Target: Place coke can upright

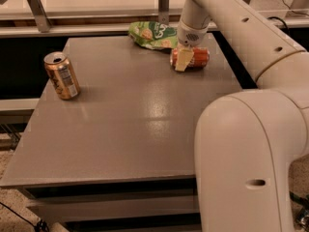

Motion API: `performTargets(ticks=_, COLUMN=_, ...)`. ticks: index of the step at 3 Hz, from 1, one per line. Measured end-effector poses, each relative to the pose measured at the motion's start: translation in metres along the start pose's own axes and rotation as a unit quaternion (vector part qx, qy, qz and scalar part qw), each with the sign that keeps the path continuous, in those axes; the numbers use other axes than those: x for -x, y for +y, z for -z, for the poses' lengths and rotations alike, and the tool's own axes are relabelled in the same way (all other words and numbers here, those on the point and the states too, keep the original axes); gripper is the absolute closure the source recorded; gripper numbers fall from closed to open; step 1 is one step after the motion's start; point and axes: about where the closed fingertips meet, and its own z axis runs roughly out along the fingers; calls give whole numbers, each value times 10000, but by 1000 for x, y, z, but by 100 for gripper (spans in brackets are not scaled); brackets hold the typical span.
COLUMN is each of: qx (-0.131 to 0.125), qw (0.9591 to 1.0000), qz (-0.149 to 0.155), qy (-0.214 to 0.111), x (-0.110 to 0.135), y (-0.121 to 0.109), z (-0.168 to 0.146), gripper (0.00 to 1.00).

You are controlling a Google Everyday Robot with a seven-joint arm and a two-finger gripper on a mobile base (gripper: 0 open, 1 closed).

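Note:
The coke can [197,57] is red and lies on its side at the far right of the grey table [135,129], its long axis running left to right. My gripper [184,60] comes down from the arm above and sits over the left end of the can, covering part of it. The can rests on the table surface.
A gold-orange can [62,75] stands upright at the table's left edge. A green snack bag [153,34] lies at the back, just left of the coke can. My white arm and base [251,153] fill the right side. Rails run behind the table.

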Motion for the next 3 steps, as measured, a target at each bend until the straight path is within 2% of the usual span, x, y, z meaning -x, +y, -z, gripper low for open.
performTargets(ticks=1, qx=48, qw=9991, qz=-26, qy=-415, x=14, y=13, z=43, gripper=100)
performTargets(ticks=2, qx=56, qw=9902, qz=-146, qy=-1387, x=28, y=38, z=111, gripper=100)
performTargets(ticks=3, qx=-184, qw=9795, qz=-211, qy=-1995, x=28, y=55, z=168, gripper=100)
